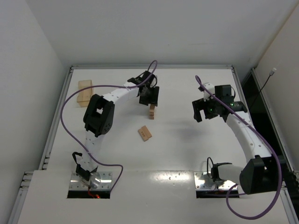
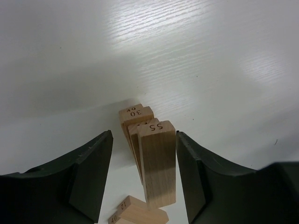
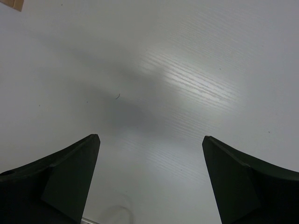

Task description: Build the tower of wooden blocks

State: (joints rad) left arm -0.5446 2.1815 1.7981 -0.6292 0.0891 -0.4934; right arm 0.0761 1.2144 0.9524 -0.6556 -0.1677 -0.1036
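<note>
tower (image 1: pixel 152 111) well inside table (image 1: pixel 196 149) edges

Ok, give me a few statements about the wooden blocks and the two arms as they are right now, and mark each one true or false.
1. The left jaws stand either side of a light-tan wooden block marked 55. True.
2. The right jaws grip a wooden block. False: they stand wide open over the bare white table, with nothing between them.
3. Loose light-tan wooden blocks lie on the table, nearer the arm bases than the slim wood block tower. True.
4. The larger pale wooden box sits by the table's right edge. False: it is near the far left corner.
</note>
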